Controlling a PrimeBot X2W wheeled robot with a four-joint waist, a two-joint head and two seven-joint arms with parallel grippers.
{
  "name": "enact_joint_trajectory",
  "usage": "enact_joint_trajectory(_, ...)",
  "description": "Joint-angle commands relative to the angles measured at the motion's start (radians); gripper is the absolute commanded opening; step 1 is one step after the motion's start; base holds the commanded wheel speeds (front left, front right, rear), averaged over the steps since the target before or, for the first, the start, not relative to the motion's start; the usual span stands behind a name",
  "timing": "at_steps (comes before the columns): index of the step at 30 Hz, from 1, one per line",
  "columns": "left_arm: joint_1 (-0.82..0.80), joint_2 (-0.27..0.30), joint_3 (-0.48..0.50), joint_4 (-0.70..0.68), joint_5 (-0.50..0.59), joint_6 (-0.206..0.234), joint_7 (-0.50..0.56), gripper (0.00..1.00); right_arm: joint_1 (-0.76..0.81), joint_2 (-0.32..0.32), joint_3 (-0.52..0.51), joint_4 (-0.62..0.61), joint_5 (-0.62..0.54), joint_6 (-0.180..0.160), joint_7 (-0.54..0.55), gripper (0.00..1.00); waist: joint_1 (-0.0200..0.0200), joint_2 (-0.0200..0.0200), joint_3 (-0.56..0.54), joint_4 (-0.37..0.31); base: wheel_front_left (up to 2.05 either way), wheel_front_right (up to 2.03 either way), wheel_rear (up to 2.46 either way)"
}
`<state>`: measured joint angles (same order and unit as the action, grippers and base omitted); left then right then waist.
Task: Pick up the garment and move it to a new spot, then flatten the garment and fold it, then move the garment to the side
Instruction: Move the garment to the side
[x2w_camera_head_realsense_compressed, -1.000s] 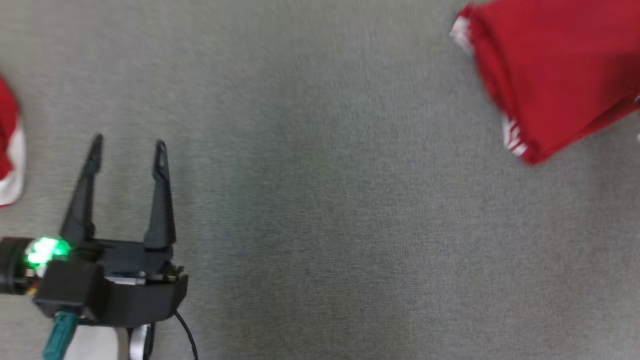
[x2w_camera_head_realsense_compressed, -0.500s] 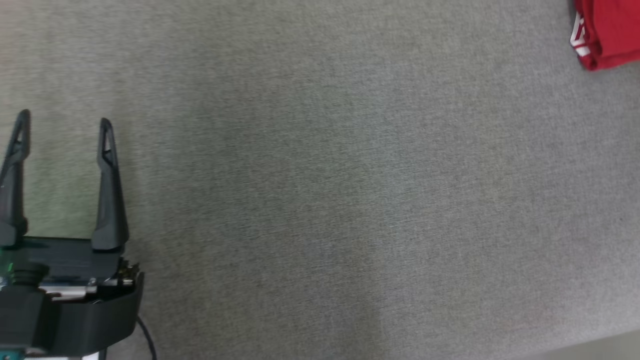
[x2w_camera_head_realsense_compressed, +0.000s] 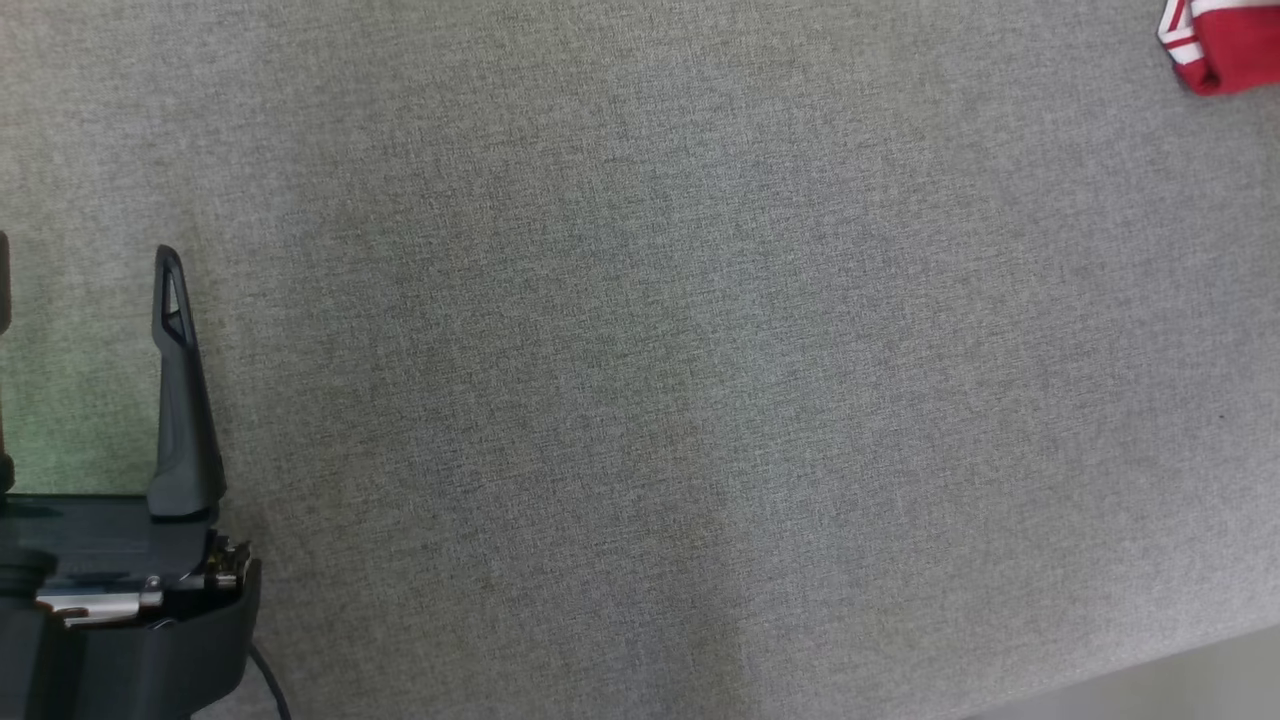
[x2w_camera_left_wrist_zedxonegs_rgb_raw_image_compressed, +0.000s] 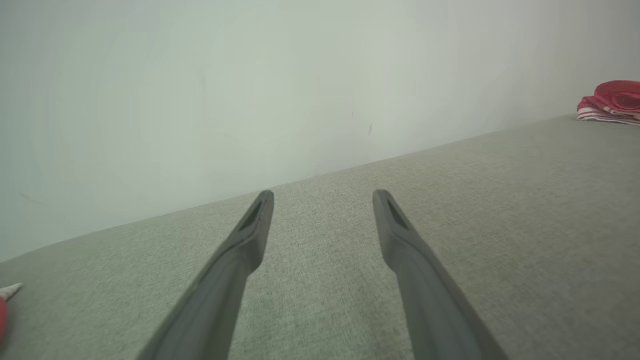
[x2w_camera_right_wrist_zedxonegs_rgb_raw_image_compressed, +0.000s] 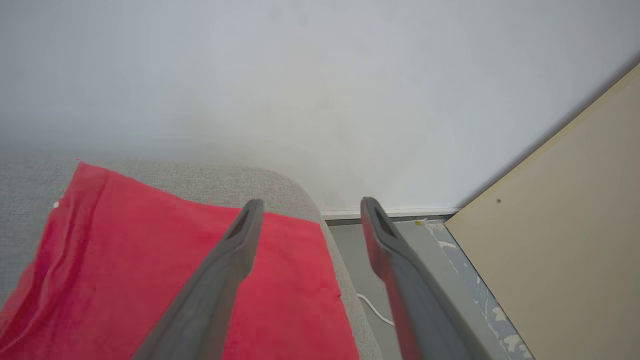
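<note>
Both claws stand open and empty; the red garment (x2w_camera_head_realsense_compressed: 1225, 55) lies at the far right corner of the grey cloth-covered surface (x2w_camera_head_realsense_compressed: 640, 400).

In the head view the garment is a small red bundle with white stripes at the top right, well apart from the left claw (x2w_camera_head_realsense_compressed: 85, 265) at the lower left, whose fingers are spread with nothing between them. The left wrist view shows the garment from the side as a low folded heap at the far right, before a pale wall (x2w_camera_left_wrist_zedxonegs_rgb_raw_image_compressed: 200, 90), plus a red and white scrap (x2w_camera_left_wrist_zedxonegs_rgb_raw_image_compressed: 4, 302) at its left edge, too little to identify. The right wrist view shows the right claw (x2w_camera_right_wrist_zedxonegs_rgb_raw_image_compressed: 311, 205) parted above the flat red cloth by the surface's rounded corner, with the floor (x2w_camera_right_wrist_zedxonegs_rgb_raw_image_compressed: 360, 250), a white cable (x2w_camera_right_wrist_zedxonegs_rgb_raw_image_compressed: 372, 305) and a beige panel (x2w_camera_right_wrist_zedxonegs_rgb_raw_image_compressed: 560, 240) beyond.
</note>
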<state>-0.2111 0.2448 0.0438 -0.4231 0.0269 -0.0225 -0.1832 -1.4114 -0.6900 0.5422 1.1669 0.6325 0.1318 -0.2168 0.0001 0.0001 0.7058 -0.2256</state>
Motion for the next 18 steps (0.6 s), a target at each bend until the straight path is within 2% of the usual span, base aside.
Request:
enact_joint_trajectory(1,0.007,0.001,0.001,-0.003,-0.001,0.004,0.002,1.0,-0.008,0.003,0.003,0.004,-0.002,-0.003,-0.007,1.0,-0.0001,-0.0001,-0.002,0.001,0.0,0.0,0.0)
enact_joint_trajectory(10,0.039,-0.025,0.004,0.08,-0.045,0.021,-0.037,1.0,0.037,0.052,0.002,-0.078,-0.019,-0.003,-0.048,1.0,-0.0001,-0.0001,-0.112,0.021,0.0,0.0,0.0)
enact_joint_trajectory(18,0.106,-0.064,0.014,0.201,-0.104,0.027,-0.073,1.0,0.256,0.114,-0.15,-0.285,-0.073,-0.003,-0.048,1.0,-0.0001,-0.0001,-0.28,0.049,0.0,0.0,0.0)
